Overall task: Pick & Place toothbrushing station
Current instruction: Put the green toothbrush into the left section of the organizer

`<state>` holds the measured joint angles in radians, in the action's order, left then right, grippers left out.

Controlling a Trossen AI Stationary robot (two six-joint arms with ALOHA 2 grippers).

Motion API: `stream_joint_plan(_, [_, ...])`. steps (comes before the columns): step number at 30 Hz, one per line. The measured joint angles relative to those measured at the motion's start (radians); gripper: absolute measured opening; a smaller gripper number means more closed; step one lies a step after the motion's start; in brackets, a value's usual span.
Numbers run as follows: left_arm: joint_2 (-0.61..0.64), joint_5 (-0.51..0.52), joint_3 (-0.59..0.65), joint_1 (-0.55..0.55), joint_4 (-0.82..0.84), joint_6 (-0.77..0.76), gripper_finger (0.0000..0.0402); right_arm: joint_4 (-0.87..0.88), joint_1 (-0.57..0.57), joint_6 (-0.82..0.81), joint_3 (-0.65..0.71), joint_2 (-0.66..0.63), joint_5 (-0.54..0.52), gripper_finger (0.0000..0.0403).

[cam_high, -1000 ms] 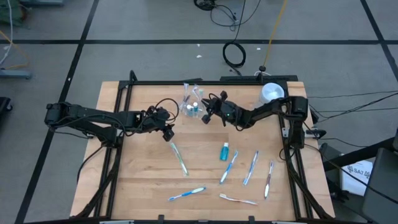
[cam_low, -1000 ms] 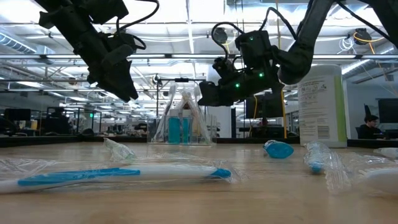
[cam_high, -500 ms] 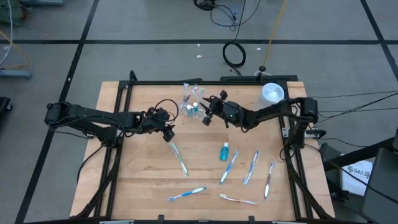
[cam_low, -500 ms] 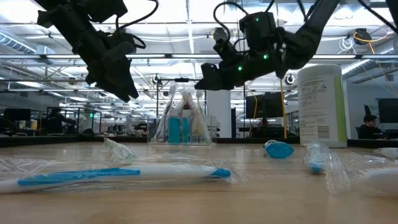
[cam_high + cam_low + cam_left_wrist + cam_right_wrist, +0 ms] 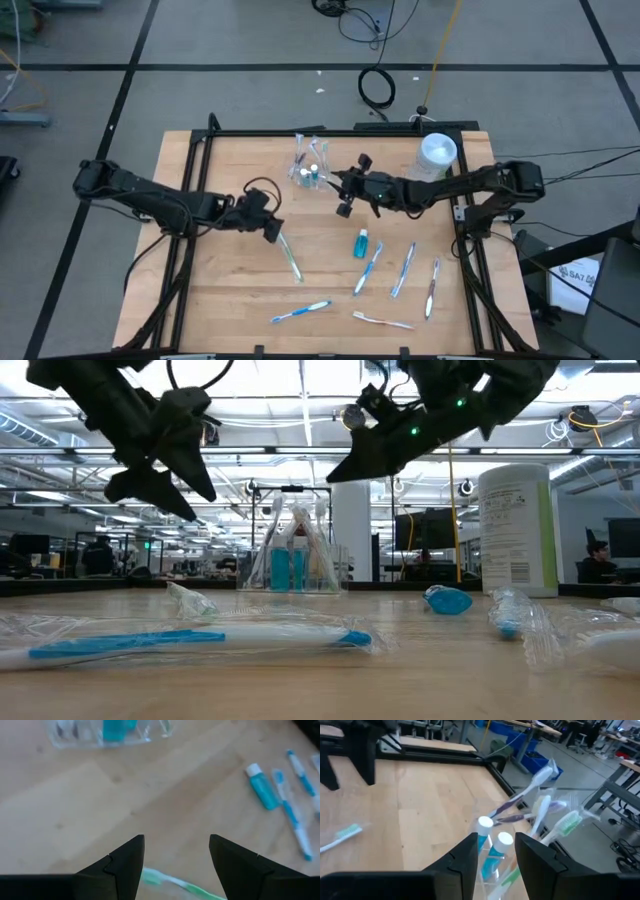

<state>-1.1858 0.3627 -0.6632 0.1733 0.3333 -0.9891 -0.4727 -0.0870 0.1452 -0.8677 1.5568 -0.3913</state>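
Note:
A clear plastic cup stands at the far middle of the table, holding several toothbrushes and two teal toothpaste tubes. My right gripper hovers open just right of and nearer than the cup, raised above the table, nothing between its fingers. My left gripper hangs open over the green head end of a toothbrush that lies flat on the wood, without touching it. A teal toothpaste tube lies flat near the middle.
Several wrapped toothbrushes lie on the near right half of the table: one, another, a third; two more lie near the front edge. A tall white canister stands at the far right.
My right gripper has drawn back from the cup toward the table's near right and risen. My left gripper has shifted a little toward the near edge and rolled about its own axis, staying open above the toothbrush. Nothing on the table has moved.

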Motion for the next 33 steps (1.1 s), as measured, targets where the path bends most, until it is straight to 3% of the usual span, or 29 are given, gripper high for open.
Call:
stream_joint_plan(10, [-0.020,0.004,0.000,0.119,0.004,-0.296,0.0232,0.019,0.004,-0.001,0.000,-0.015,0.000,0.0117])
stream_joint_plan(21, [-0.211,-0.053,0.000,0.157,0.005,-0.666,0.0232,0.018,0.004,-0.002,0.000,-0.017,0.000,0.0116])
stream_joint_plan(33, [-0.353,-0.060,0.000,0.116,-0.169,-0.675,0.0232,-0.029,0.004,0.055,0.000,-0.017,0.000,0.0116])
